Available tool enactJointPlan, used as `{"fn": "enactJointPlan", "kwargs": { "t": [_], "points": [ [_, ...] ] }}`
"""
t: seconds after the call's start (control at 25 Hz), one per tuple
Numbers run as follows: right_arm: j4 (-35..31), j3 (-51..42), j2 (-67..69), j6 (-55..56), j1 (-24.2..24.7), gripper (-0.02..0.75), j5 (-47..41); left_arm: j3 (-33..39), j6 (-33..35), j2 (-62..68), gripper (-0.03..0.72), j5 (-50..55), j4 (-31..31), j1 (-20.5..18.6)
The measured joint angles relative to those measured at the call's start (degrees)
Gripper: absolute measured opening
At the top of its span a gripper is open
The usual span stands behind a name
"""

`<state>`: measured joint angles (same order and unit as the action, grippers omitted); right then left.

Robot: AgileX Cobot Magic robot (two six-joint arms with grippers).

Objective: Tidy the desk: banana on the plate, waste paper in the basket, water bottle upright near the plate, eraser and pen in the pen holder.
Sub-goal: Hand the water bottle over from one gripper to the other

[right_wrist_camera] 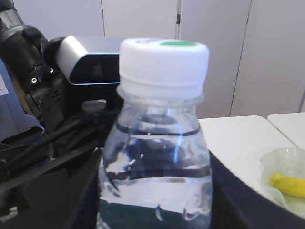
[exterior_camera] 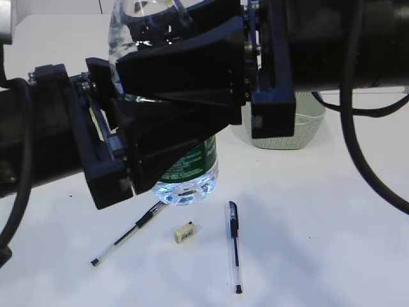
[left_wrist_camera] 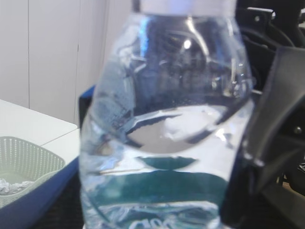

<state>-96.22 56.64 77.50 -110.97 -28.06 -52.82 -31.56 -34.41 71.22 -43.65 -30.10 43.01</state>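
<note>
The clear water bottle [exterior_camera: 186,185] with a green label and white cap is upright and held above the table, filling both wrist views [left_wrist_camera: 167,119] [right_wrist_camera: 162,143]. My left gripper [exterior_camera: 156,160] is closing on its lower body from the left. My right gripper [exterior_camera: 192,70] is shut on its upper body from the right. Below it lie two black pens [exterior_camera: 128,235] [exterior_camera: 234,246] and a cream eraser [exterior_camera: 184,233]. The banana [right_wrist_camera: 288,185] lies on the pale plate [right_wrist_camera: 281,160]. Waste paper [left_wrist_camera: 5,186] lies in the basket [left_wrist_camera: 28,152]. The pen holder is out of view.
The pale green basket [exterior_camera: 287,134] stands at the back right of the white table, partly hidden by my right arm. Black cables [exterior_camera: 358,147] hang from the right arm. A blue edge [left_wrist_camera: 43,191] runs beside the basket.
</note>
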Motion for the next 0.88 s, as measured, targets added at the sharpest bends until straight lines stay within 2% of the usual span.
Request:
{"fn": "enactJointPlan", "kwargs": {
  "t": [0.48,0.76,0.88],
  "points": [
    [-0.68,0.0,0.22,0.11,0.0,0.381,0.1,0.0,-0.14,0.0,0.457,0.0,-0.25,0.09],
    [-0.68,0.0,0.22,0.01,0.0,0.385,0.22,0.0,-0.14,0.0,0.421,0.0,-0.25,0.09],
    [-1.16,0.0,0.22,-0.24,0.0,0.417,0.29,0.0,-0.14,0.0,0.414,0.0,-0.25,0.09]
  ]
}}
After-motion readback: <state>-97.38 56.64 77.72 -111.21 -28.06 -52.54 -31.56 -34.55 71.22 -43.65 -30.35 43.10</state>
